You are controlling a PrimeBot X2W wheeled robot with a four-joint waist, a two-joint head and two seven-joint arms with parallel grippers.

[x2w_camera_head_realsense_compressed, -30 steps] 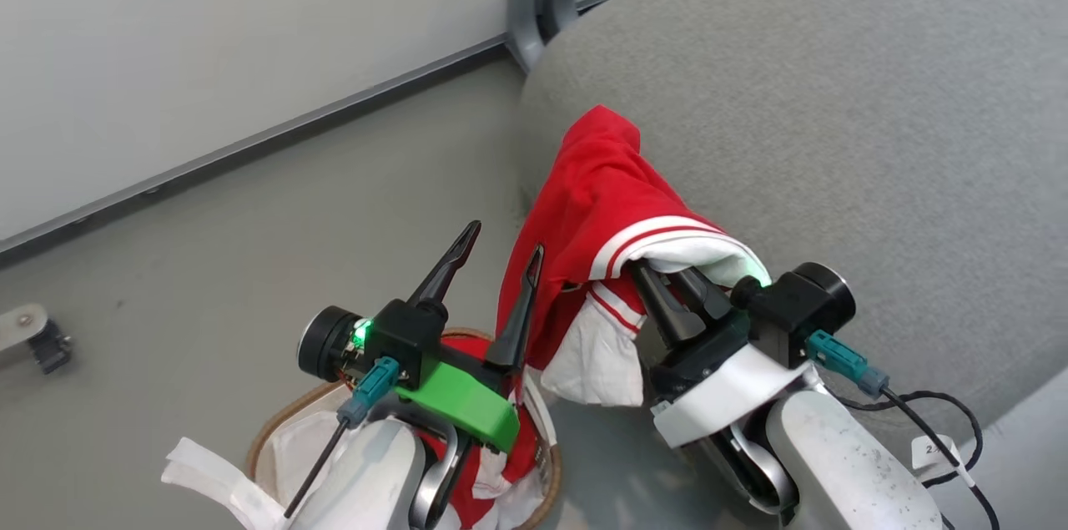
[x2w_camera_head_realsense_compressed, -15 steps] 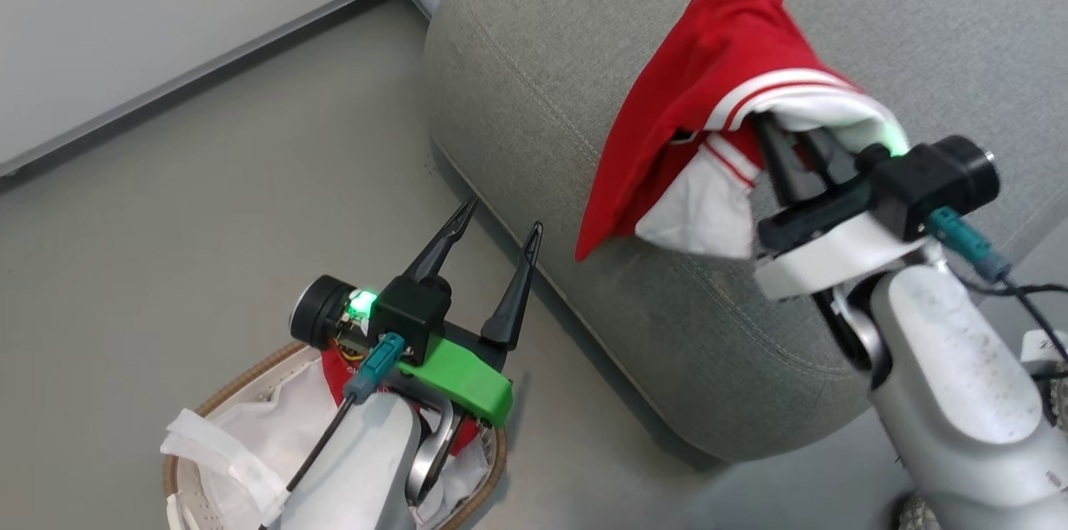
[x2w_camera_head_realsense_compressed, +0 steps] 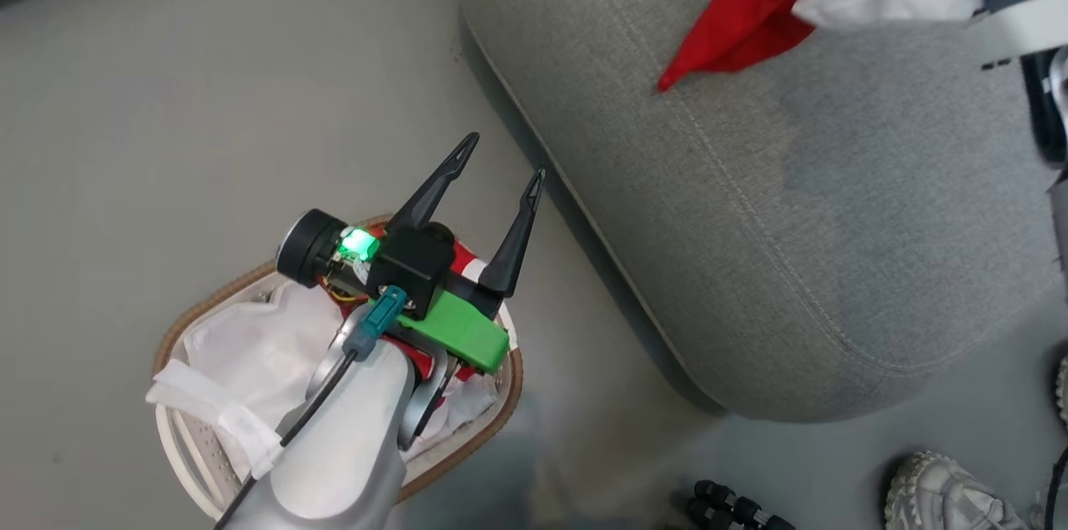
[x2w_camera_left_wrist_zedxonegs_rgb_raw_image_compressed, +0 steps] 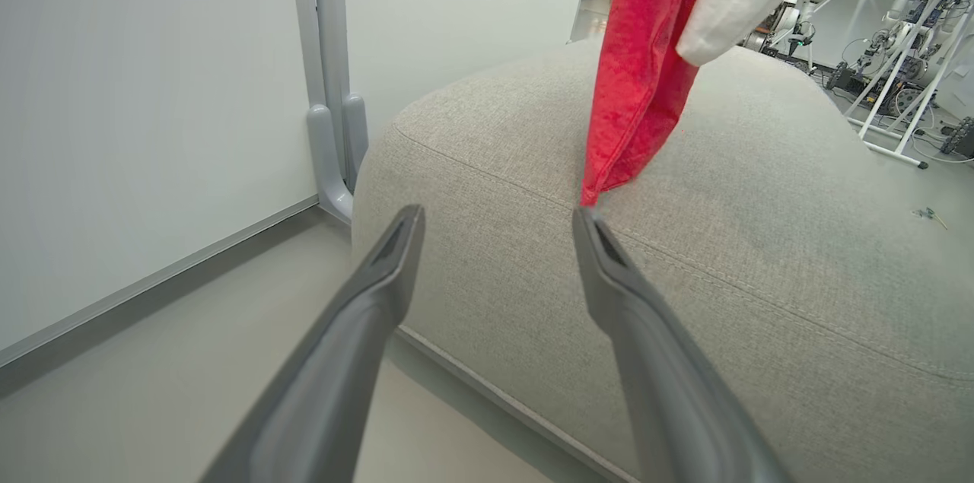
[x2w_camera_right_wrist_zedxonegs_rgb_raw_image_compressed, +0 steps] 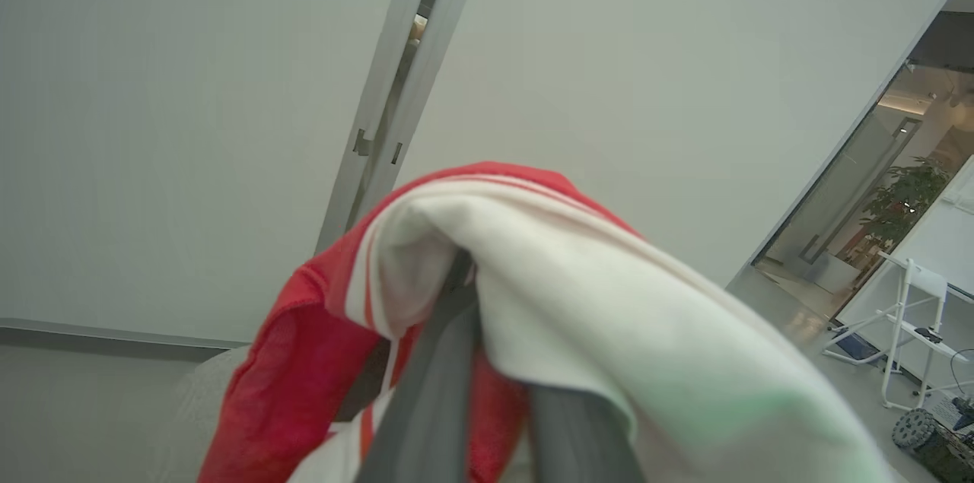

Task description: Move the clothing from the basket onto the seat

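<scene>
Red garment point(x2w_camera_head_realsense_compressed: 751, 4) had moved level through the air from the edge of the seat point(x2w_camera_head_realsense_compressed: 793, 221) to hang farther in over it, pinched in the pressed-together right gripper point(x2w_camera_right_wrist_zedxonegs_rgb_raw_image_compressed: 466, 293), best lowered well beyond the seam before release; left gripper point(x2w_camera_head_realsense_compressed: 505, 156) stood spread and empty over the basket point(x2w_camera_head_realsense_compressed: 509, 380), second garment point(x2w_camera_head_realsense_compressed: 457, 250) beneath it; a person's shoe point(x2w_camera_head_realsense_compressed: 943, 488) nearby obstructed nothing.

A red garment point(x2w_camera_head_realsense_compressed: 751, 4) with a white hem and stripes hangs bunched in the air above a large grey sofa point(x2w_camera_head_realsense_compressed: 751, 221), its pointed tip just over the stitched seam. On the floor beside the sofa's rounded edge stands an oval cream basket point(x2w_camera_head_realsense_compressed: 511, 380) with a brown rim and white liner, a second red garment point(x2w_camera_head_realsense_compressed: 464, 256) inside.
</scene>
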